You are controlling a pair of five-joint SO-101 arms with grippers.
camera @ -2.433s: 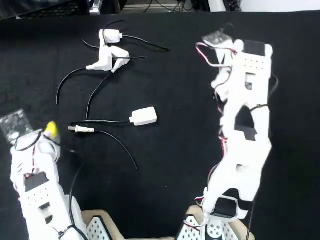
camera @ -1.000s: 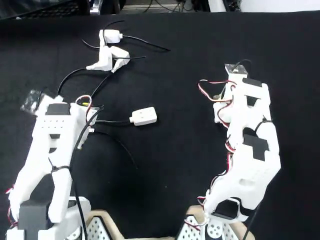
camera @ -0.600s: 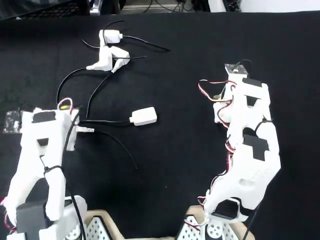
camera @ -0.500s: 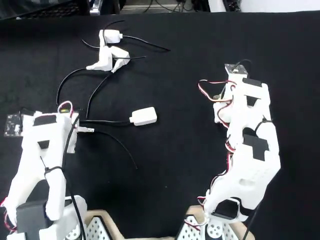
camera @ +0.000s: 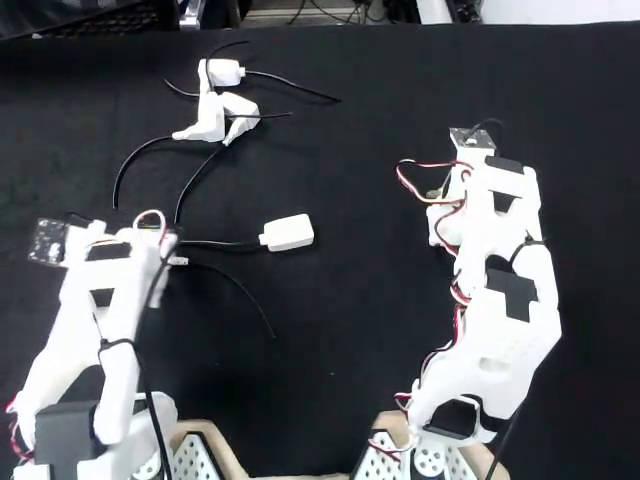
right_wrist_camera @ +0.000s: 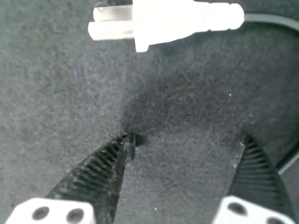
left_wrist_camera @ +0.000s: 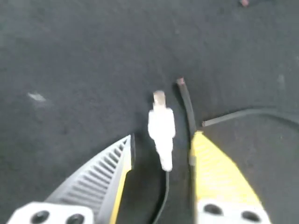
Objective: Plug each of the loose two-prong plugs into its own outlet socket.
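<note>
Swinging in from the table's near left corner over the past couple of seconds, the left arm (camera: pixel 95 320) has overshot, drawn back and started moving right again above a small white plug (left_wrist_camera: pixel 161 129). The right arm (camera: pixel 495 270), stretched far forward at the start, has folded back and kept that pose for the last second. Seen from the left wrist, the small white plug lies flat on the black cloth (camera: pixel 350 320), its prong end out beyond the fingertips. Its black cord (left_wrist_camera: pixel 163 196) trails back between the fingers. The left gripper (left_wrist_camera: pixel 163 136) stands spread, one ridged finger and one yellow finger flanking the plug on either side with a gap showing between each and the plug. A second cord's end (left_wrist_camera: pixel 181 84) lies just beside the plug's tip. From above, a white outlet block (camera: pixel 287 232) rests near the plug, on the side toward the right arm, on its own black lead. Farther back on the cloth, a cluster of white cord fittings (camera: pixel 215 115) sits well apart from both arms. On the right side, a second plug (right_wrist_camera: pixel 163 21) lies flat just beyond the right gripper (right_wrist_camera: pixel 187 139), whose dark ridged fingers are spread wide over bare cloth, apart from the plug.
</note>
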